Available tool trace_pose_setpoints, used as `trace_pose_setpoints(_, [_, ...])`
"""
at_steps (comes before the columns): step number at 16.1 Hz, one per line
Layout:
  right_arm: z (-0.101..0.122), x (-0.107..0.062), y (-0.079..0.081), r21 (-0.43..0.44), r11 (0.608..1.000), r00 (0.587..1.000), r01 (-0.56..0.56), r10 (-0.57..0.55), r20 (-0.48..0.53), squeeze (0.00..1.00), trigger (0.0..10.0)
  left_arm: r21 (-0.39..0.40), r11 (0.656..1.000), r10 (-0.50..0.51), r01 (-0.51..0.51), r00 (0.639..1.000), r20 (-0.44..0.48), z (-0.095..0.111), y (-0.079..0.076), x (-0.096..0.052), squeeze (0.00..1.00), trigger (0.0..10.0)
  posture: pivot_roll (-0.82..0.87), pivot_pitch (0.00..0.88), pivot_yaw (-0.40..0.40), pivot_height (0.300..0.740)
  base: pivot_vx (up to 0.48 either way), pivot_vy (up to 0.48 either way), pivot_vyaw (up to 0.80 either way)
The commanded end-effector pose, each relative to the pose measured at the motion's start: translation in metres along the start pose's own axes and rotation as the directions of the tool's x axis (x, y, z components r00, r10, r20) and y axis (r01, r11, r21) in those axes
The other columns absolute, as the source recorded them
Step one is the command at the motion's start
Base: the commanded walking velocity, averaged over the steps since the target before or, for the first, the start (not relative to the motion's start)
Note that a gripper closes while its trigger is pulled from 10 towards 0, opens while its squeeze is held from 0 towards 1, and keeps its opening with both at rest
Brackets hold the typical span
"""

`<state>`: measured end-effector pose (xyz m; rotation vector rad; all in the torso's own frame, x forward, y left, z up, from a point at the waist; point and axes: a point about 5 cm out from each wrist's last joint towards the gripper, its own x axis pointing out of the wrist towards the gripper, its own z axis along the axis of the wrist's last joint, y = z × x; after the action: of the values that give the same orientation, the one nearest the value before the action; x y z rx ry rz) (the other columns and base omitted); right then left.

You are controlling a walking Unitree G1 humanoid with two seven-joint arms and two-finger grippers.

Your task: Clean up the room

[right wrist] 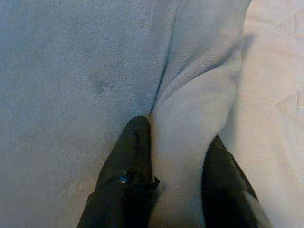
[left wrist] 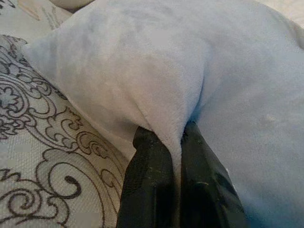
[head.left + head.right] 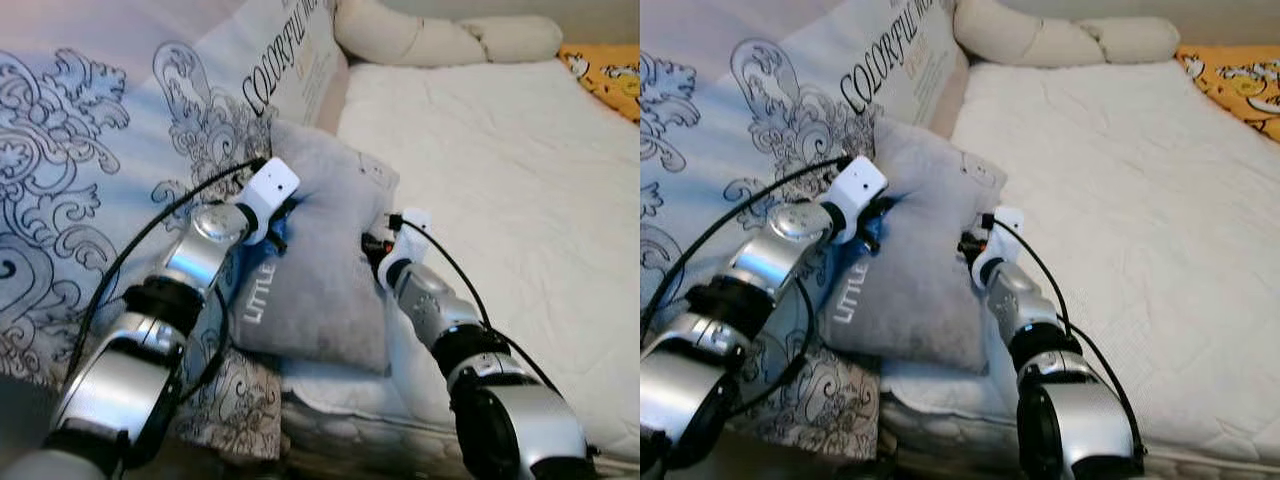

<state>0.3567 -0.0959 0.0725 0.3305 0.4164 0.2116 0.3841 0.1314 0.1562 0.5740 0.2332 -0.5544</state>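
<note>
Grey plush pillow (image 3: 320, 260) lies on the bed (image 3: 500, 180) between both arms, left end effector (image 2: 176, 156) and right end effector (image 1: 178, 161) each pinching an edge fold, so lifting evenly together should avoid slipping.

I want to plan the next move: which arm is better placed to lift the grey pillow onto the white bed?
Probably both together, led by the right. The right gripper pinches the grey pillow on the side next to the white bed; the left gripper pinches its far edge, over the patterned quilt.
</note>
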Motion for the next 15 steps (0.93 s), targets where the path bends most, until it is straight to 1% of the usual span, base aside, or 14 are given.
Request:
trace_pose_setpoints(1, [0.001, 0.000, 0.000, -0.008, 1.000, 1.000, -0.017, 0.017, 0.013, 1.00, 10.0, 0.038, 0.997, 0.070, -0.072, 0.997, 0.044, 0.011, 0.018, -0.002, 0.00, 10.0, 0.08, 0.000, 0.090, 0.740, 0.000, 0.000, 0.00])
trace_pose_setpoints(2, [0.001, 0.000, 0.000, -0.008, 1.000, 1.000, -0.017, 0.017, 0.013, 1.00, 10.0, 0.038, 0.997, 0.070, -0.072, 0.997, 0.044, 0.011, 0.018, -0.002, 0.00, 10.0, 0.08, 0.000, 0.090, 0.740, 0.000, 0.000, 0.00])
trace_pose_setpoints(4, [-0.001, -0.004, -0.014, 0.018, 1.000, 0.999, 0.004, -0.004, 0.039, 1.00, 10.0, 0.058, 0.996, 0.067, -0.070, 0.996, 0.051, 0.014, 0.014, 0.003, 0.00, 10.0, 0.06, 0.000, 0.096, 0.740, 0.000, 0.000, 0.00])
trace_pose_setpoints(5, [-0.003, -0.008, -0.022, 0.033, 0.999, 0.998, 0.013, -0.015, 0.061, 1.00, 10.0, 0.083, 0.994, 0.064, -0.069, 0.996, 0.054, 0.017, 0.012, 0.006, 0.00, 10.0, 0.04, 0.000, 0.106, 0.740, 0.000, 0.000, 0.00])
trace_pose_setpoints(6, [-0.005, -0.015, -0.035, 0.049, 0.999, 0.994, 0.006, -0.011, 0.109, 1.00, 10.0, 0.123, 0.991, 0.050, -0.057, 0.997, 0.055, 0.021, 0.007, 0.012, 0.00, 10.0, 0.01, 0.000, 0.126, 0.740, 0.000, 0.000, 0.00])
trace_pose_setpoints(7, [-0.006, -0.020, -0.042, 0.050, 0.999, 0.990, -0.009, 0.002, 0.141, 1.00, 10.0, 0.142, 0.988, 0.045, -0.052, 0.997, 0.055, 0.023, 0.004, 0.014, 0.00, 10.0, 0.00, 0.000, 0.136, 0.740, 0.000, 0.000, 0.00])
trace_pose_setpoints(8, [-0.004, -0.036, -0.056, 0.048, 0.996, 0.971, -0.072, 0.059, 0.232, 1.00, 10.0, 0.181, 0.983, 0.027, -0.039, 0.997, 0.067, 0.030, 0.001, 0.018, 0.00, 10.0, -0.02, 0.000, 0.142, 0.740, 0.000, 0.000, 0.00])
trace_pose_setpoints(9, [-0.003, -0.039, -0.058, 0.045, 0.996, 0.967, -0.082, 0.069, 0.246, 1.00, 10.0, 0.185, 0.982, 0.020, -0.033, 0.997, 0.073, 0.032, 0.000, 0.019, 0.00, 10.0, -0.02, 0.000, 0.142, 0.740, 0.000, 0.000, 0.00])
trace_pose_setpoints(10, [0.000, -0.046, -0.062, 0.039, 0.995, 0.958, -0.091, 0.076, 0.278, 1.00, 10.0, 0.191, 0.982, -0.016, -0.004, 0.995, 0.102, 0.040, -0.004, 0.021, 0.00, 10.0, -0.02, 0.000, 0.142, 0.740, 0.000, 0.000, 0.00])
trace_pose_setpoints(11, [0.002, -0.056, -0.066, 0.029, 0.995, 0.946, -0.091, 0.078, 0.314, 1.00, 10.0, 0.203, 0.978, -0.080, 0.049, 0.986, 0.144, 0.051, -0.015, 0.024, 0.00, 10.0, -0.03, 0.000, 0.140, 0.740, 0.000, 0.000, 0.00])
trace_pose_setpoints(12, [0.002, -0.059, -0.067, 0.025, 0.995, 0.943, -0.093, 0.079, 0.325, 1.00, 10.0, 0.210, 0.976, -0.100, 0.066, 0.983, 0.156, 0.054, -0.019, 0.025, 0.00, 10.0, -0.03, 0.000, 0.139, 0.740, 0.000, 0.000, 0.00])
trace_pose_setpoints(13, [0.004, -0.064, -0.065, 0.019, 0.994, 0.934, -0.109, 0.096, 0.343, 1.00, 10.0, 0.214, 0.972, -0.132, 0.093, 0.975, 0.177, 0.060, -0.026, 0.027, 0.00, 10.0, -0.03, 0.000, 0.137, 0.740, 0.000, 0.000, 0.00])
trace_pose_setpoints(14, [0.004, -0.068, -0.062, 0.007, 0.992, 0.930, -0.127, 0.116, 0.350, 1.00, 10.0, 0.230, 0.969, -0.135, 0.094, 0.976, 0.170, 0.061, -0.028, 0.029, 0.00, 10.0, -0.03, 0.000, 0.136, 0.740, 0.000, 0.000, 0.00])
trace_pose_setpoints(15, [0.004, -0.071, -0.057, -0.007, 0.989, 0.927, -0.147, 0.140, 0.347, 1.00, 10.0, 0.241, 0.969, -0.098, 0.063, 0.986, 0.135, 0.058, -0.025, 0.030, 0.00, 10.0, -0.03, 0.000, 0.136, 0.740, 0.000, 0.000, 0.00])
